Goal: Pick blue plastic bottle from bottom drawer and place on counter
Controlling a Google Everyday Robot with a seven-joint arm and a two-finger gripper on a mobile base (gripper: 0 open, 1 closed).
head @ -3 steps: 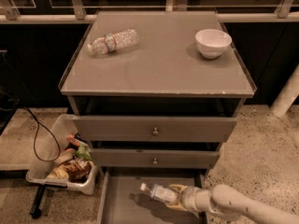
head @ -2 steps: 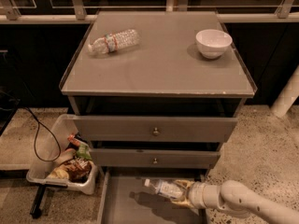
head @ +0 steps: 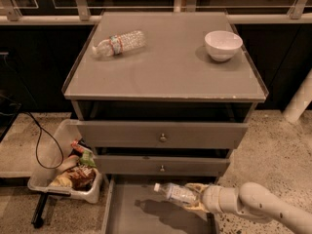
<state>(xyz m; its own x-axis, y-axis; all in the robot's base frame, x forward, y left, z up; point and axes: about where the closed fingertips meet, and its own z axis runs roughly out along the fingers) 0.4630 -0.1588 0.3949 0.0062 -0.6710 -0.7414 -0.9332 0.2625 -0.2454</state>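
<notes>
Gripper (head: 195,199) holds the blue plastic bottle (head: 176,194) over the open bottom drawer (head: 129,216).

Its jaws are closed narrowly around the bottle's base end. The bottle lies almost level, its white cap pointing left, away from the jaws. It casts a shadow on the grey drawer floor just below the jaws. High above the jaws, on the desk (head: 170,77), lie a clear water bottle (head: 119,43) and a white bowl (head: 223,44). Far left of the jaws stands a bin of snacks (head: 68,174).
</notes>
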